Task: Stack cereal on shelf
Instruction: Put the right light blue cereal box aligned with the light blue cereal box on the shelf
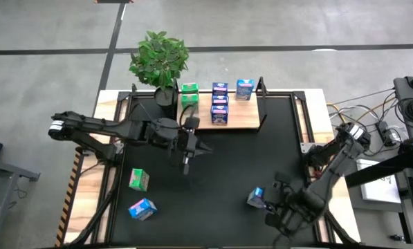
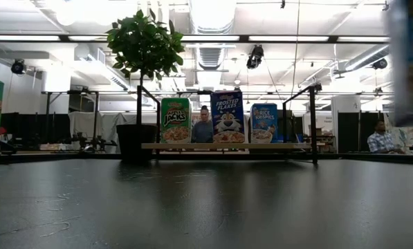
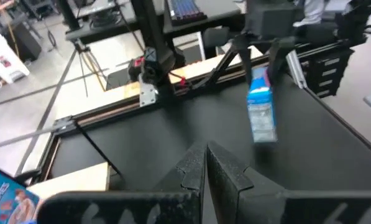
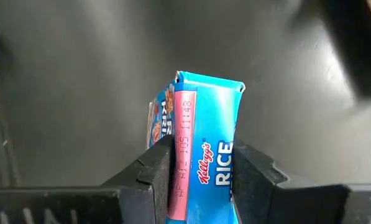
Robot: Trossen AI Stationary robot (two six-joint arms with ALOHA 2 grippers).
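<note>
The light-wood shelf lies at the mat's far edge. A green carton, a row of three blue cartons and one more blue carton stand on it; three of them show in the low view. A green carton and a blue carton lie on the mat at the near left. My right gripper, at the near right, is shut on a blue carton. My left gripper is shut and empty over the mat's middle, just near of the shelf. My right gripper pinches the blue carton between its two fingers, on two opposite faces, near one end. A narrow side with a pink strip faces the wrist camera. The carton's other end sticks out past the fingertips. In the left wrist view the carton is clear of the mat.
A potted plant stands at the shelf's left end. Thin black stands rise at the shelf's right end. The black mat is bare between the two grippers. A person sits in the room beyond the table.
</note>
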